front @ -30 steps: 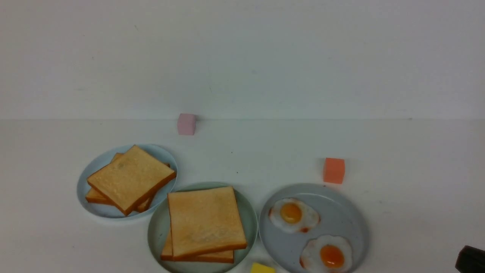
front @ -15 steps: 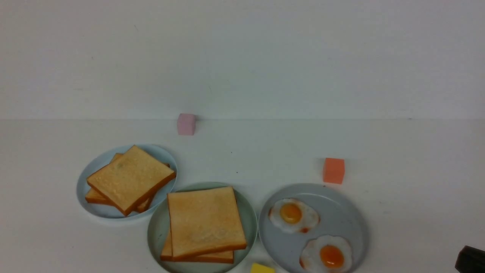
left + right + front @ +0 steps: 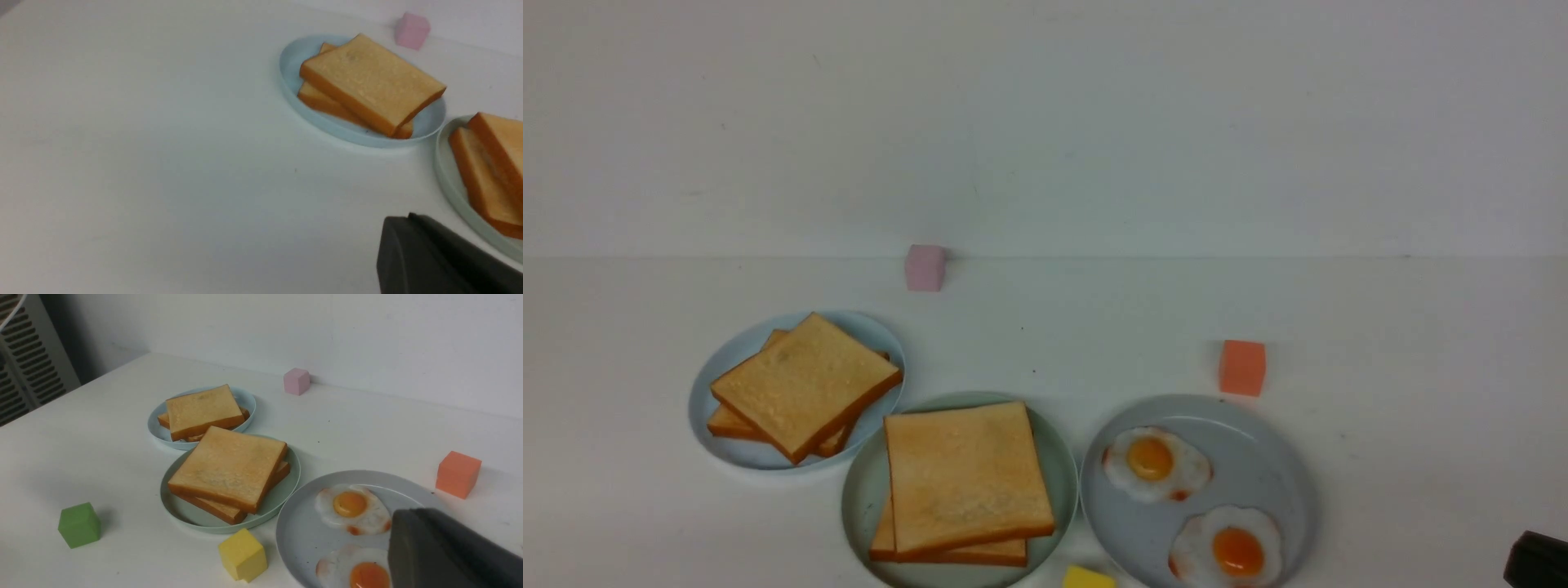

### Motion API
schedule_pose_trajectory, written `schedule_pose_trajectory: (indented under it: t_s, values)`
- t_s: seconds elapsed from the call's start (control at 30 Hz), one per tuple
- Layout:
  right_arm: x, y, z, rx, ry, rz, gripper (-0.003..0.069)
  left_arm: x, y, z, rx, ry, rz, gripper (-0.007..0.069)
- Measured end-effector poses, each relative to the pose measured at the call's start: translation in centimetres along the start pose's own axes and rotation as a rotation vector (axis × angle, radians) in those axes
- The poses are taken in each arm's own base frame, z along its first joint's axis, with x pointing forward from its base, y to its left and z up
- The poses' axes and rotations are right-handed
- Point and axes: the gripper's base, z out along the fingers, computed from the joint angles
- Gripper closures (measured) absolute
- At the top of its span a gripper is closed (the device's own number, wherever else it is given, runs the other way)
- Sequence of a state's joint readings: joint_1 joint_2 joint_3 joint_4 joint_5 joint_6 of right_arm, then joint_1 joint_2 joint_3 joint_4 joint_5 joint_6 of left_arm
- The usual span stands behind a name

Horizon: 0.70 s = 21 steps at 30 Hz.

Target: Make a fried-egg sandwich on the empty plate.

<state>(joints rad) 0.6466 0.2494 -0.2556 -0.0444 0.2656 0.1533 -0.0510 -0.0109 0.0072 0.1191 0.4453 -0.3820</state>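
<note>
two toast slices (image 3: 968,478) sit askew inside the mint-green plate's rim (image 3: 854,523), well in from the counter's far edge (image 3: 1094,259), perhaps hiding an egg, so left gripper (image 3: 410,222) and right gripper (image 3: 412,516), closed and empty, likely keep clear.

We see golden square toast slices (image 3: 968,478) with browner crusts, a round pale mint-green plate (image 3: 856,523), a round grey plate (image 3: 1290,506), white fried eggs (image 3: 1192,474) with orange yolks, and a pink cube (image 3: 925,268).
</note>
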Motion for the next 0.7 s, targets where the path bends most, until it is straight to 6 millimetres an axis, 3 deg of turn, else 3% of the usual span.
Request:
schedule_pose_trajectory:
  t_s: [0.7]
  values:
    - [0.00,0.00,0.00,0.000,0.000,0.001,0.0619,0.23,0.00,0.27,0.013,-0.025,-0.017,0.0634]
